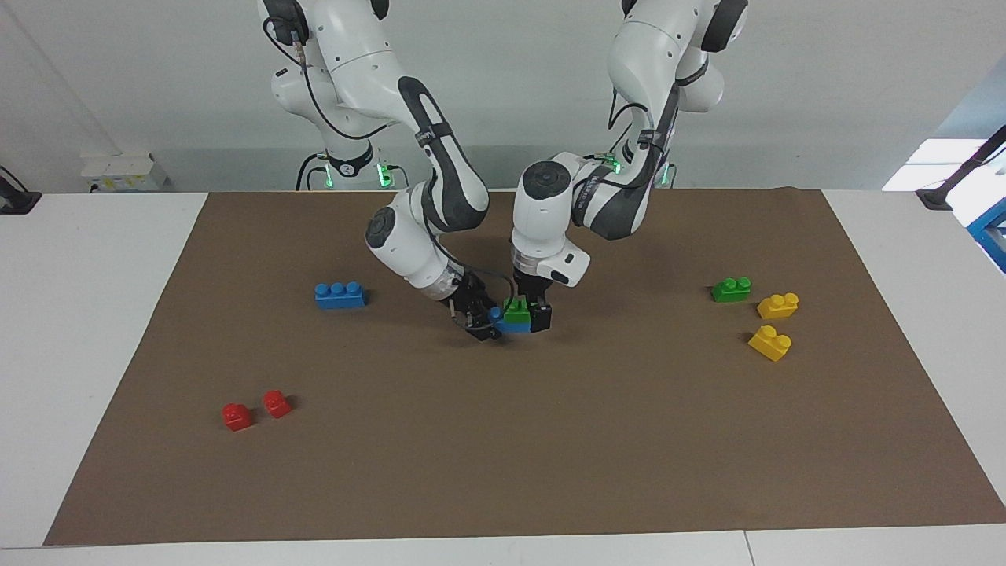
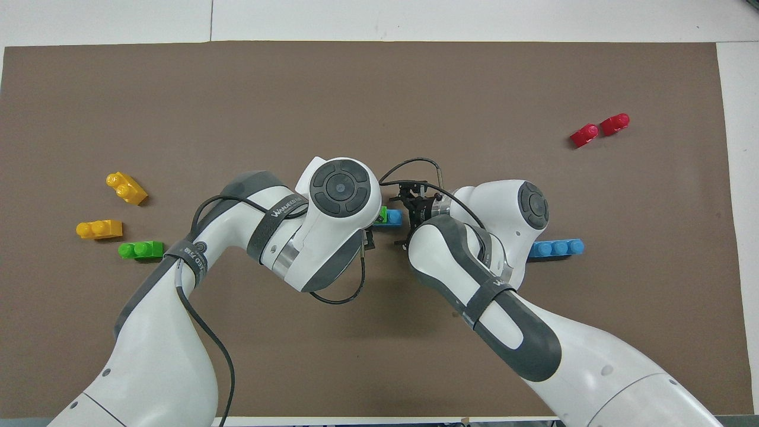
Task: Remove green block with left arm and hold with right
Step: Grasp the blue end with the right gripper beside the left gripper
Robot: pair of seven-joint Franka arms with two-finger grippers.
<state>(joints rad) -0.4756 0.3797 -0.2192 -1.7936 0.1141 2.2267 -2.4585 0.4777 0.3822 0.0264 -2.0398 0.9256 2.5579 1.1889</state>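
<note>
A: Going left to right in the facing view, we see 2 red blocks [image 1: 255, 409], a blue block [image 1: 339, 295], then the right gripper [image 1: 485, 322] at the end of the blue brick [image 1: 511, 325] under the green block [image 1: 516, 311], mid-mat.

B: We can't tell its fingers. The left gripper [image 1: 531, 313] straddles the green block; closed or not, we can't tell. From overhead the left wrist [image 2: 338, 191] hides most of it; the arm band's lettering is readable.

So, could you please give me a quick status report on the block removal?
Left pincer down at the green block, closed or not can't be told. Right pincer at the blue brick under it. Block not yet off. Nothing in the way.
</note>
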